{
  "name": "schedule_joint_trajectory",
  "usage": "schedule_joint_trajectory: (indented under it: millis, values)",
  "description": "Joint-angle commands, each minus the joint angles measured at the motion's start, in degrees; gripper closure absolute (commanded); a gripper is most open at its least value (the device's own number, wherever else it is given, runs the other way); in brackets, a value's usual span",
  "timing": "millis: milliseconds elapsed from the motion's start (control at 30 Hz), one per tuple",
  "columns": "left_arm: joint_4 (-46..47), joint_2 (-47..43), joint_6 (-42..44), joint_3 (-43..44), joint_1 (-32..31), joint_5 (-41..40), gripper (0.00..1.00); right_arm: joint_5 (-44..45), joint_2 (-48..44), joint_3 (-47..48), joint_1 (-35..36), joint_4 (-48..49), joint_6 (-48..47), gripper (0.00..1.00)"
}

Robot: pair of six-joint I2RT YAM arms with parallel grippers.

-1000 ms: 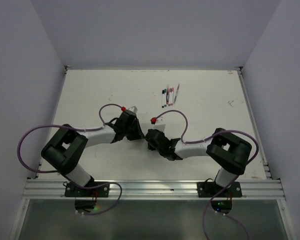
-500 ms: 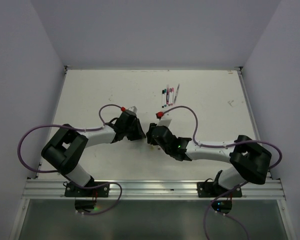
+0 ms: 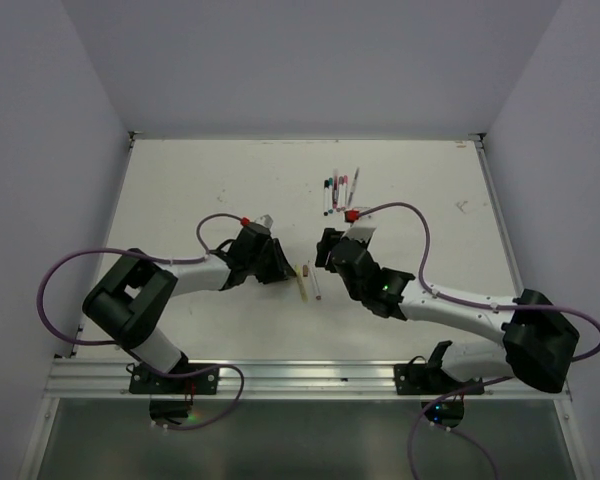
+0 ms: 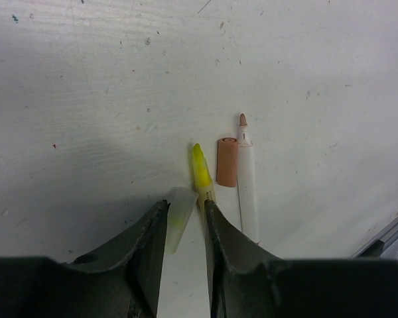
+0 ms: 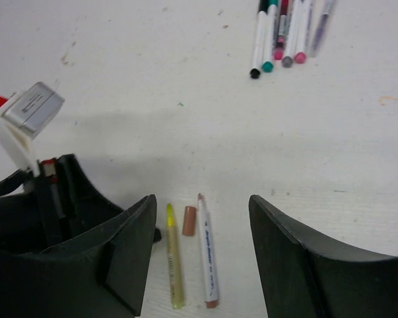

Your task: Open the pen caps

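Left pincer (image 4: 184, 205) narrowly parted, pale yellow translucent plastic cap (image 4: 179, 218) lying between its tips, tan cylindrical cap (image 4: 226, 162) just ahead, right pincer (image 5: 200, 202) wide open, empty, raised to the right of the tan cap.

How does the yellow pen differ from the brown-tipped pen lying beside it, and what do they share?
The yellow pen is yellow along its barrel; the brown-tipped pen has a white barrel with print. The yellow pen looks about as wide as the brown-tipped pen. Both lie uncapped, roughly parallel, on the table, with a brown cap between them.
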Motion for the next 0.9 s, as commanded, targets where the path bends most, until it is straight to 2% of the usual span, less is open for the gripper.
schedule_joint_trajectory:
  millis: [0, 167, 333, 433, 567, 600, 633, 700, 733, 867]
  values:
    - [2.5, -0.4, -3.8, -2.4, -0.4, 1.5, 0.67, 2.6, -1.7, -0.6, -3.5, -0.9, -0.5, 0.38]
    - [4.4, -1.5, -7.0, -3.8, -0.5, 1.0, 0.68, -0.9, -0.8, -0.9, -9.2, 0.0, -0.8, 0.38]
    - [3.8, -3.0, -7.1, -3.7, -0.5, -0.1, 0.68, -4.3, 4.8, 2.1, -15.8, 0.4, -2.1, 0.38]
    - [0.7, -4.4, -5.6, -2.5, -0.5, -2.4, 0.68, -6.0, 10.2, 7.5, -19.8, -0.7, -3.0, 0.39]
    - [-4.1, -7.0, -2.2, -0.8, -0.3, -7.6, 0.67, -8.4, 18.3, 15.9, -24.4, -4.8, -3.8, 0.47]
    - [-6.2, -7.6, -1.6, 0.3, -0.2, -8.5, 0.62, -8.8, 19.9, 17.6, -25.2, -5.1, -4.2, 0.47]
    - [-7.9, -8.7, -0.3, 0.8, -0.1, -10.6, 0.62, -9.4, 22.7, 20.8, -26.5, -5.6, -5.0, 0.47]
    - [-9.6, -10.4, 1.0, 2.3, 0.0, -12.2, 0.51, -10.4, 26.0, 24.4, -27.9, -6.6, -5.5, 0.47]
    - [-11.4, -11.0, 2.4, 2.7, 0.0, -13.9, 0.50, -11.3, 29.6, 28.5, -29.3, -7.7, -5.5, 0.47]
    - [-14.4, -14.1, 6.4, 4.7, 0.3, -17.6, 0.30, -12.3, 37.5, 38.0, -31.9, -11.1, -6.6, 0.49]
